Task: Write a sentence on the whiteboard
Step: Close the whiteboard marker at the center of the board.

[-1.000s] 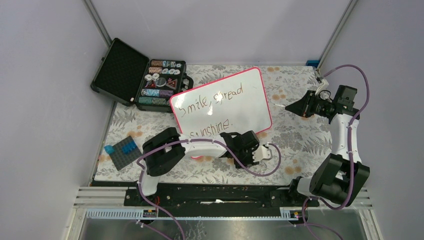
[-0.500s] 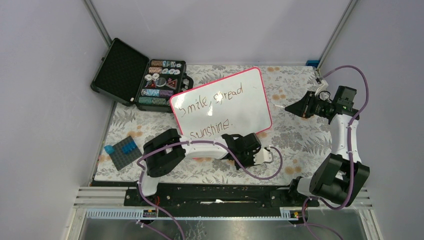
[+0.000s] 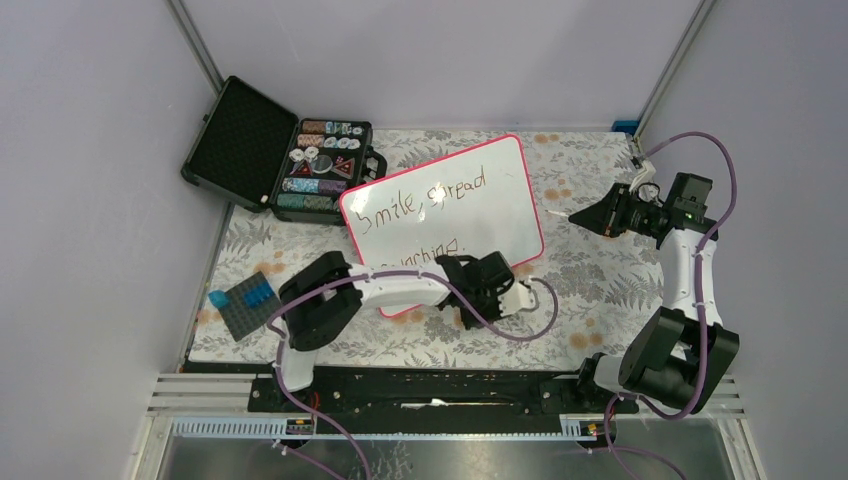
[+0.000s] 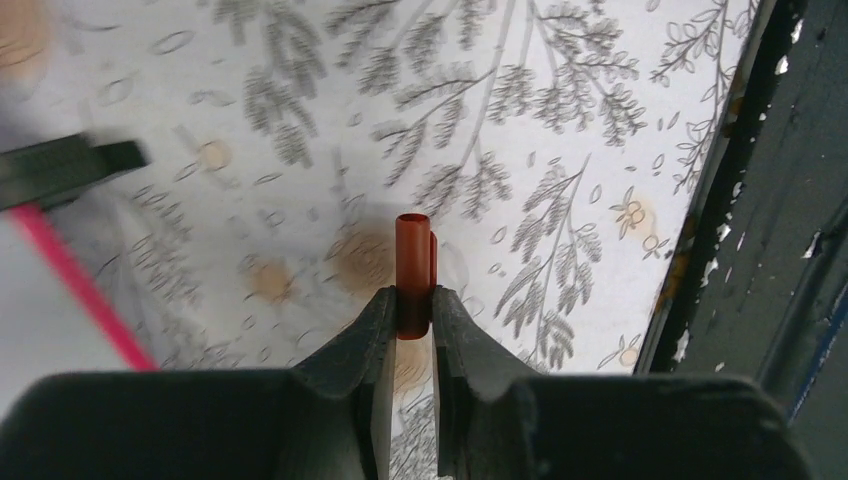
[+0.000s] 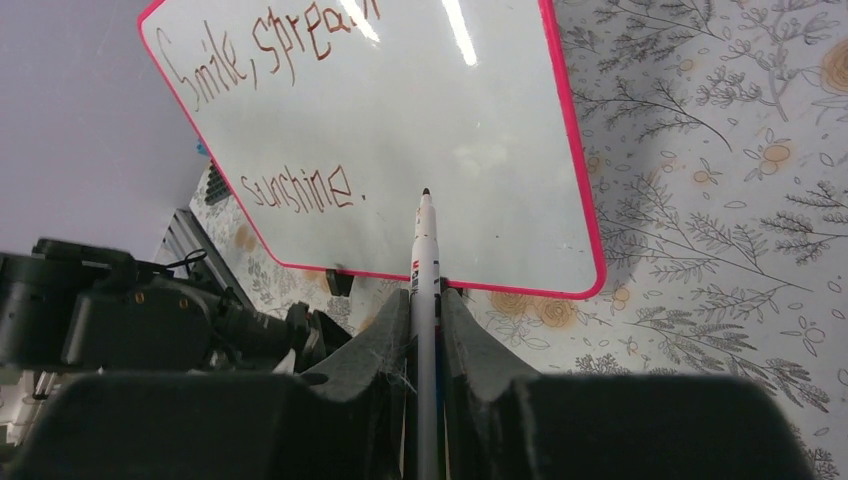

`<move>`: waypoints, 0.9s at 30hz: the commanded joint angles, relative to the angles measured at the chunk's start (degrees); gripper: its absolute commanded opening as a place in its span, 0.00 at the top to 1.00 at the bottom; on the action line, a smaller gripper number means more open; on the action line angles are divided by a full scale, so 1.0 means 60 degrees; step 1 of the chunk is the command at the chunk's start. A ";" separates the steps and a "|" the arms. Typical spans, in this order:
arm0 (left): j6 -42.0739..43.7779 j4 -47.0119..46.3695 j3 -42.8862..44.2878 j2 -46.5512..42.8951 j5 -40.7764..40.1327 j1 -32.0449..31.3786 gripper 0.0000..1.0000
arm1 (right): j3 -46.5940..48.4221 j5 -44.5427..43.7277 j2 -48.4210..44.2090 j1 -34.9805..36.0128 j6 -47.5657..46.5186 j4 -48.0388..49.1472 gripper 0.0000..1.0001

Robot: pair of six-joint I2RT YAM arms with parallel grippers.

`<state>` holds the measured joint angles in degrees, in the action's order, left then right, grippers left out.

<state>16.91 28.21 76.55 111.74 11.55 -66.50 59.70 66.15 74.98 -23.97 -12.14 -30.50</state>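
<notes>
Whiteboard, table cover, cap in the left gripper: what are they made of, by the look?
Whiteboard: glossy white, likely melamine or coated steel; bright streaks reflect off it. Its pink rim looks plastic. Table cover: floral-printed sheet, matte to slightly sheened, vinyl or paper, can't tell. Cap, in the left gripper: reddish-brown hollow tube, smooth, probably moulded plastic.

sentence (image 3: 428, 197): lower line partly behind left arm (image 3: 395, 287) | whiteboard (image 4: 40, 320): blurred, cut off

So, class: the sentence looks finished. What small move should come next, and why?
Probably bring the left pincer, shut on the brown cap, toward the bare-tipped marker in the right pincer to recap it: the sentence ends in a full stop.
</notes>
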 commanded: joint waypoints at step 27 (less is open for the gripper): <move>0.2334 0.2146 -0.0240 -0.5784 0.0764 0.2770 1.00 | 0.0176 0.2407 -0.0109 0.4240 -0.0467 -0.1326 1.00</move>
<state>27.27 41.32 76.09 79.48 13.47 -49.78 59.83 77.73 74.22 -2.68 -15.31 -37.65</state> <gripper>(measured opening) 0.144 0.191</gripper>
